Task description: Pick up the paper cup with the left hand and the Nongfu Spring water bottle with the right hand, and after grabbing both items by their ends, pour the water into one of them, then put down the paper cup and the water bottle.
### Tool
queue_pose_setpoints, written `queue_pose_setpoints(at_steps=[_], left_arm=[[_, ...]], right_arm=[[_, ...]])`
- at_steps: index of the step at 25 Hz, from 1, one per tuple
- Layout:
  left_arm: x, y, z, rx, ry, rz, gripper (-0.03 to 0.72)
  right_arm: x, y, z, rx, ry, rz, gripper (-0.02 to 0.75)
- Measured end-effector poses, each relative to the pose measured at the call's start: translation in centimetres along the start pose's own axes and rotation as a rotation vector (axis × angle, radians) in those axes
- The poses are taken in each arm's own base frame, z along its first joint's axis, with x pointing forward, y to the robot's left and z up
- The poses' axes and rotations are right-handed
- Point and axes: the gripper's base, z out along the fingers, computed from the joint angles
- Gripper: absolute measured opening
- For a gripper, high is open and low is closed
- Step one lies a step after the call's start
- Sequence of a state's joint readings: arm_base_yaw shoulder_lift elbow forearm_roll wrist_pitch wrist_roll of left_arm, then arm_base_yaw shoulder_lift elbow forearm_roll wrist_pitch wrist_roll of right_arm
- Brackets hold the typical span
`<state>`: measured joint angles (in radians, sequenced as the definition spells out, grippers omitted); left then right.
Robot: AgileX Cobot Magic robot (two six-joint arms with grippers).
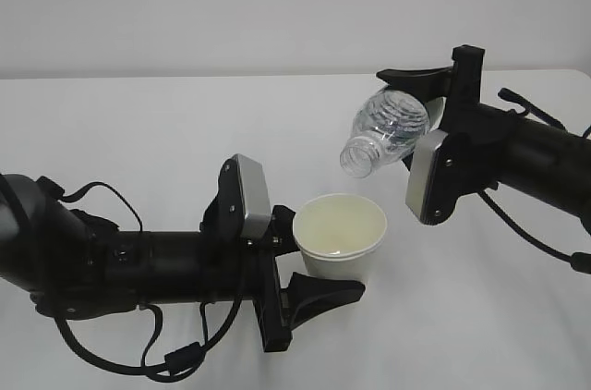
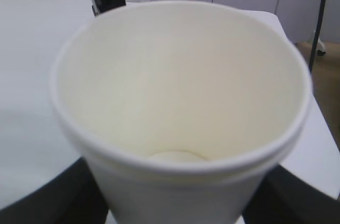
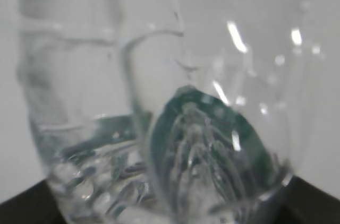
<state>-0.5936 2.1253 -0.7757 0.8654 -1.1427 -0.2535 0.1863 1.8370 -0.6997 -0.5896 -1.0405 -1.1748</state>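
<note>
matt paper cup (image 1: 340,237), glossy, seemingly plastic bottle (image 1: 386,129)

Upright cup (image 1: 339,237) below tilted clear bottle (image 1: 385,129)

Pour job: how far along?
Done: both picked up, the left pincer holding the cup, the right pincer holding the bottle. In hand: the bottle is tilted, mouth above the cup; no stream visible. Left: finish pouring, set both on the table.
</note>
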Motion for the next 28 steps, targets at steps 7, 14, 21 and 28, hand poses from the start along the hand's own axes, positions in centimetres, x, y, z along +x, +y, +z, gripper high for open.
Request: queue_pose_setpoints(at_steps=[7,14,21,28], left_arm=[[0.00,-0.02,0.00,0.002,0.001,0.010,0.480],[0.03,-0.11,0.00,0.012,0.003,0.025,0.480],[0.05,-0.20,0.00,0.022,0.005,0.040,0.480],[0.01,-0.04,0.00,0.005,0.001,0.037,0.480]], right_arm=[[-0.12,-0.29,-0.01,0.032,-0.013,-0.015,0.491],[-0.16,-0.34,-0.01,0.037,-0.017,-0.024,0.491],[-0.18,-0.39,-0.01,0.043,-0.019,-0.046,0.491],[-0.19,-0.41,-0.01,0.045,-0.019,-0.050,0.491]])
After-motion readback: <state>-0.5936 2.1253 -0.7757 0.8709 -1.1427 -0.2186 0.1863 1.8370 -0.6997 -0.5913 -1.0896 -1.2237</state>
